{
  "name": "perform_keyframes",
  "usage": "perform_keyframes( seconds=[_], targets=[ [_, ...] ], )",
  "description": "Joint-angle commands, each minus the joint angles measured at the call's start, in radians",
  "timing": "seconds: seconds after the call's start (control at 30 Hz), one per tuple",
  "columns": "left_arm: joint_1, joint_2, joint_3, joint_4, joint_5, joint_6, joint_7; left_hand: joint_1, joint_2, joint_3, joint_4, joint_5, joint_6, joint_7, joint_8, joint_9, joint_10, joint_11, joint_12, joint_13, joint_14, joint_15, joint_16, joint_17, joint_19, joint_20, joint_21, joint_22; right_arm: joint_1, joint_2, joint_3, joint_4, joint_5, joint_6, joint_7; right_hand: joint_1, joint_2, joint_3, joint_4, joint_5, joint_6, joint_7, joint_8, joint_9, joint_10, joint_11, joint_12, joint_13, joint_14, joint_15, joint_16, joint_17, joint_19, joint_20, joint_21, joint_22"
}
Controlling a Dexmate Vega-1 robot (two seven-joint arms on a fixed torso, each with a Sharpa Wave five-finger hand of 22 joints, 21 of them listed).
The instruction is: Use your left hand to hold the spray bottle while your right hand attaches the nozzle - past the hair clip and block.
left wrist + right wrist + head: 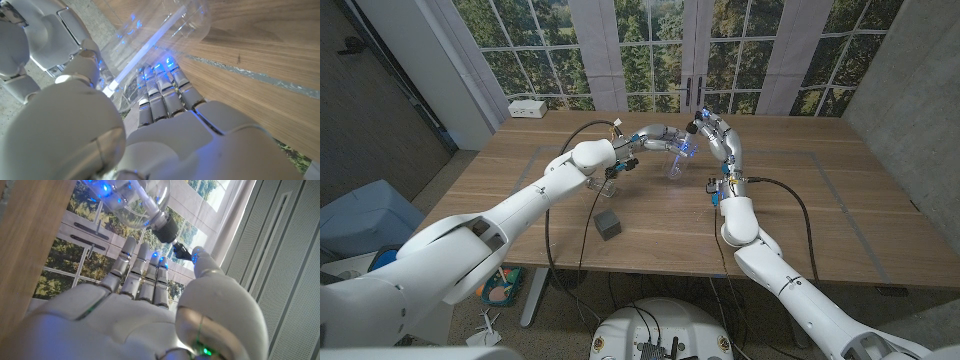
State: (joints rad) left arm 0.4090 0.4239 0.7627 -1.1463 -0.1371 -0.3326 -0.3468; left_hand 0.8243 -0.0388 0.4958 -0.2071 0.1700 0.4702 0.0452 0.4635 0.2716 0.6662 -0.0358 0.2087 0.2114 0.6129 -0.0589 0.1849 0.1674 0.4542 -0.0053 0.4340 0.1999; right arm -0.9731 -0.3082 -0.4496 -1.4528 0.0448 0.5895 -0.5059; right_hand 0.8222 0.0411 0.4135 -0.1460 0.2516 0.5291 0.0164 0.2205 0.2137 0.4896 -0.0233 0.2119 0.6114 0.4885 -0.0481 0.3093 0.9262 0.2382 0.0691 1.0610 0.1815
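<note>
Head view: clear spray bottle (677,160) upright on wooden table (820,215), near far edge, about midway along it. Left hand (650,137) fingers wrapped round bottle from robot's left. Right hand (703,125) at bottle top, fingertips on black nozzle (167,228); whether pinching it, cannot tell. Grey block (608,224) toward near edge; hair clip (604,184) behind block, under left wrist.
</note>
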Motion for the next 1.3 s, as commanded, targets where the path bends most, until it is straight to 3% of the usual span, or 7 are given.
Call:
perform_keyframes(
  seconds=[0.03,0.5,0.67,0.83,0.87,1.0,1.3],
  targets=[
    [0.001,0.001,-0.003,0.013,-0.004,0.002,0.006,0.178,0.188,0.035,0.032,0.005,0.403,-0.039,0.005,0.004,0.132,-0.119,0.003,0.002,0.007,-0.14,0.0,0.003,0.001,-0.005,0.01,0.002,-0.024,0.021,0.039,0.027,-0.054,0.084,-0.072,-0.007,0.001,0.014,-0.001,0.01,0.027,0.005,0.012,0.002,0.022,-0.001,0.011,0.002,0.016,-0.033,0.006,-0.002,0.015,0.0,-0.002,-0.001],
    [0.001,0.002,-0.003,0.013,0.004,-0.01,0.017,0.179,0.188,0.036,0.032,0.005,0.406,-0.038,0.008,0.008,0.133,-0.12,0.003,0.002,0.009,-0.141,0.0,0.003,0.0,-0.005,0.012,0.002,-0.044,0.018,0.066,0.013,-0.154,0.065,-0.147,-0.019,-0.004,0.044,-0.012,0.037,0.138,0.023,0.063,0.017,0.019,-0.004,0.008,0.008,0.019,-0.03,-0.006,-0.02,0.017,0.001,-0.009,-0.001],
    [0.002,0.004,-0.001,0.006,0.013,-0.013,0.022,0.179,0.187,0.037,0.032,0.005,0.406,-0.038,0.009,0.01,0.134,-0.12,0.003,0.002,0.009,-0.141,-0.001,0.003,0.001,-0.005,0.014,0.002,-0.053,0.006,0.071,-0.007,-0.195,0.045,-0.171,-0.073,-0.008,0.048,0.002,0.051,0.283,0.047,0.146,0.05,0.028,0.01,0.01,0.014,0.014,-0.019,-0.004,-0.018,0.018,0.007,-0.017,0.0],
    [0.003,0.005,0.001,-0.001,0.018,-0.008,0.024,0.18,0.187,0.036,0.032,0.004,0.405,-0.039,0.009,0.01,0.134,-0.122,0.002,0.002,0.008,-0.141,-0.001,0.004,0.0,-0.006,0.014,0.002,-0.062,-0.007,0.071,-0.032,-0.232,0.022,-0.191,-0.075,-0.006,0.056,-0.004,0.056,0.324,0.049,0.17,0.06,0.031,0.009,0.01,0.016,0.016,-0.021,-0.002,-0.018,0.019,0.008,-0.019,0.0],
    [0.003,0.005,0.001,-0.002,0.019,-0.006,0.024,0.18,0.187,0.036,0.031,0.004,0.405,-0.039,0.009,0.01,0.134,-0.122,0.002,0.002,0.008,-0.142,-0.001,0.004,0.0,-0.006,0.014,0.002,-0.065,-0.013,0.071,-0.043,-0.236,0.013,-0.189,-0.047,-0.003,0.077,-0.024,0.067,0.324,0.048,0.175,0.066,0.032,0.008,0.01,0.017,0.017,-0.023,-0.004,-0.021,0.02,0.009,-0.02,0.0],
    [0.003,0.01,0.008,-0.01,0.041,-0.009,0.037,0.18,0.186,0.036,0.031,0.004,0.406,-0.04,0.009,0.009,0.134,-0.119,0.002,0.003,0.008,-0.142,-0.001,0.004,0.0,-0.006,0.015,0.002,-0.079,-0.04,0.069,-0.097,-0.254,-0.051,-0.173,0.014,-0.01,0.135,-0.048,0.106,0.318,0.033,0.182,0.076,0.029,0.003,0.006,0.018,0.016,-0.028,-0.016,-0.038,0.025,0.008,-0.027,-0.003],
    [0.009,0.028,0.021,-0.046,0.117,-0.02,0.085,0.179,0.186,0.036,0.033,0.004,0.405,-0.04,0.008,0.009,0.135,-0.121,0.002,0.003,0.007,-0.142,-0.001,0.004,-0.001,-0.005,0.016,0.002,-0.093,-0.095,0.058,-0.186,-0.278,-0.167,-0.142,0.088,-0.059,0.231,-0.05,0.191,0.314,0.018,0.187,0.085,0.023,-0.004,-0.002,0.013,0.014,-0.04,-0.032,-0.062,0.03,0.003,-0.05,-0.009]
  ],
)
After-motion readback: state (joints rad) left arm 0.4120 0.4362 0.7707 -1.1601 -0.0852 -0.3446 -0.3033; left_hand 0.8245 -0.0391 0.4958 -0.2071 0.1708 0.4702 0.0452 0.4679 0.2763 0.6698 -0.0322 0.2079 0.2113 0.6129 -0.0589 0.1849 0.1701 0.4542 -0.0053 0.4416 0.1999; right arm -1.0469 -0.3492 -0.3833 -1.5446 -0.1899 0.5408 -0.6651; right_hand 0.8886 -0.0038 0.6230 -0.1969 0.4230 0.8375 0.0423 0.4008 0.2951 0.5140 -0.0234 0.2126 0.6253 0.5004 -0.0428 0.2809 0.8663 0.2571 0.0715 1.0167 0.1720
